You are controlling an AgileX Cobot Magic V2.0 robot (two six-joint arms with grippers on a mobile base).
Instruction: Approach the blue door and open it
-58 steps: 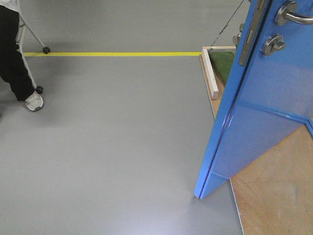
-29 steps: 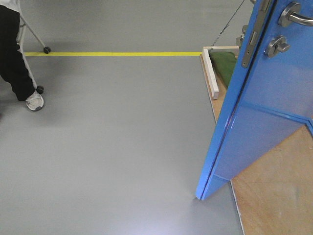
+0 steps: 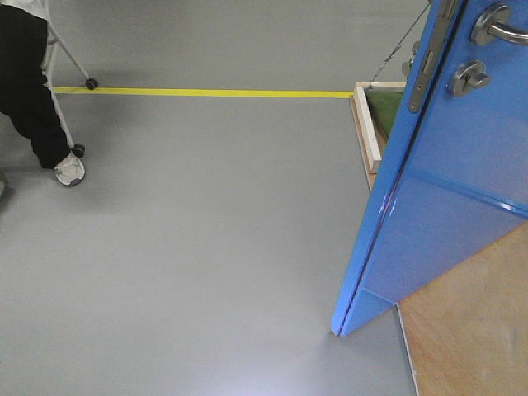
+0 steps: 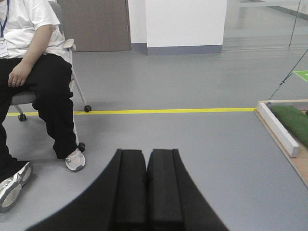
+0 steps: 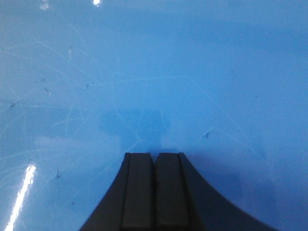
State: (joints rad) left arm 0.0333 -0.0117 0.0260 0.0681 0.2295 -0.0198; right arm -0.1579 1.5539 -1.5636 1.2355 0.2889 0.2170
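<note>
Found the right end effector (image 5: 155, 155) shut, black pads pressed flat together with nothing between them. Saw directly ahead of its tips, filling the whole wrist view, the glossy bright-blue flat door panel (image 5: 144, 72), scuffed with fine scratches and darkened by a shadow just beyond the pads; could not tell whether the tips touched it.

Found the left end effector (image 4: 146, 151) likewise closed on nothing, hanging above the smooth grey floor (image 4: 192, 159). Noted well ahead of it a yellow tape line (image 4: 168, 111), to its front left a seated person in white shirt and black trousers (image 4: 38, 72), and to its front right a low wooden platform edged with a white batten (image 4: 278, 129), carrying a green mat (image 4: 291, 120).

Saw in the front view the door (image 3: 462, 181) swung ajar, edge outward, with the silver lever handle (image 3: 499, 25) above the round silver thumb-turn lock (image 3: 468, 77).
</note>
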